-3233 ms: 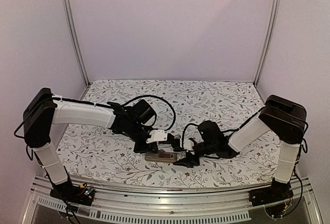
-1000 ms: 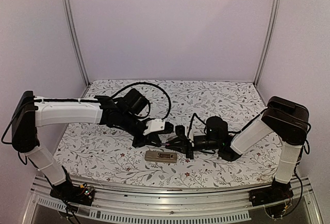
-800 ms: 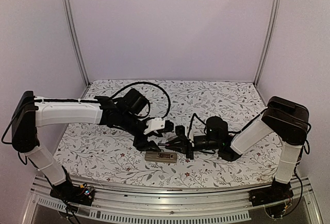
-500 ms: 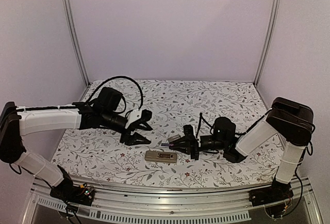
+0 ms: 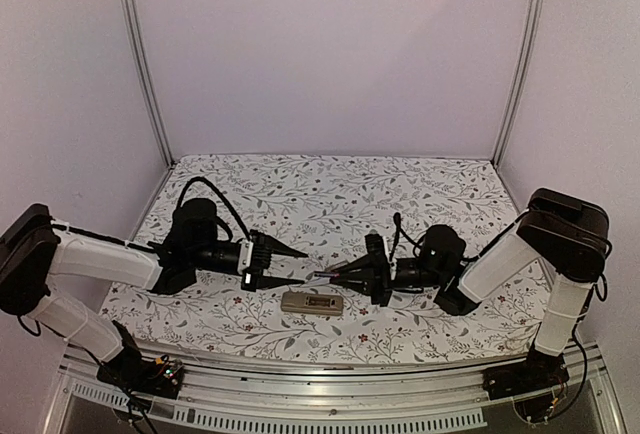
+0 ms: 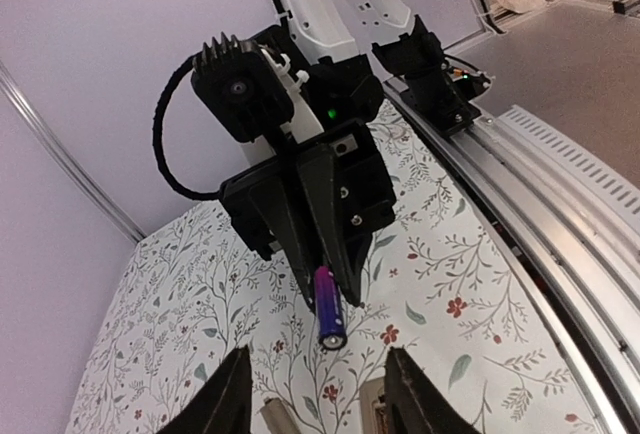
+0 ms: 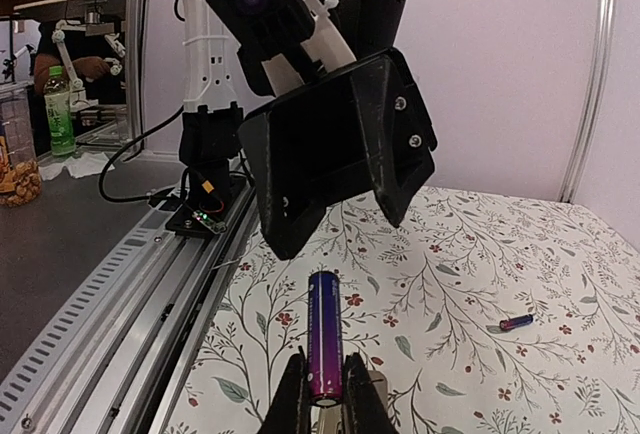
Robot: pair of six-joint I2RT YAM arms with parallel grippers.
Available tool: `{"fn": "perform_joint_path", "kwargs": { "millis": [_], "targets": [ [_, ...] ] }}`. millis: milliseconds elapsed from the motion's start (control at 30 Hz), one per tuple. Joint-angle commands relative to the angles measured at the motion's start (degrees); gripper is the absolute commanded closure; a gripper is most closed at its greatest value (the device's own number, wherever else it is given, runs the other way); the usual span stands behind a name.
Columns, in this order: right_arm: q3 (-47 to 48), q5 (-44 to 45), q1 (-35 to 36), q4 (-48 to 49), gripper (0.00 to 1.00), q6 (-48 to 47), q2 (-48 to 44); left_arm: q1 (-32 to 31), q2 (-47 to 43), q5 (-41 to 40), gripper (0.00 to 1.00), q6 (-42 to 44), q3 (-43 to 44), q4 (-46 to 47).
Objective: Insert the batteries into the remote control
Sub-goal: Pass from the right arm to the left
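Observation:
My right gripper (image 7: 327,399) is shut on the base of a purple battery (image 7: 324,344), which sticks out past the fingertips. From above, that battery (image 5: 322,277) hangs just over the remote control (image 5: 312,302), a small slab lying flat near the table's front edge. My left gripper (image 5: 303,267) is open and empty, a short way left of the battery and pointing at it. In the left wrist view the right gripper (image 6: 333,289) faces me with the battery (image 6: 330,319) in its tips. A second battery (image 7: 516,323) lies on the cloth farther back.
The table wears a floral cloth (image 5: 400,194). An aluminium rail (image 5: 330,404) runs along the front edge by the arm bases. Upright frame posts (image 5: 140,64) stand at the back corners.
The left gripper has opened, let go of the battery and drawn back to the left and lower. The right gripper has closed on the battery and risen.

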Motion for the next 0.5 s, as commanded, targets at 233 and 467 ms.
{"fn": "perform_joint_path", "kwargs": {
  "millis": [233, 467],
  "targets": [
    [1.28, 0.11, -0.17, -0.9, 1.0, 0.45, -2.78, -2.29, 4.54, 0.01, 0.58, -0.8, 1.14, 8.64],
    [1.6, 0.38, -0.14, -1.46, 1.0, 0.03, -2.59, -4.08, 5.86, -3.82, 0.67, -2.12, 2.94, 10.05]
  ]
}}
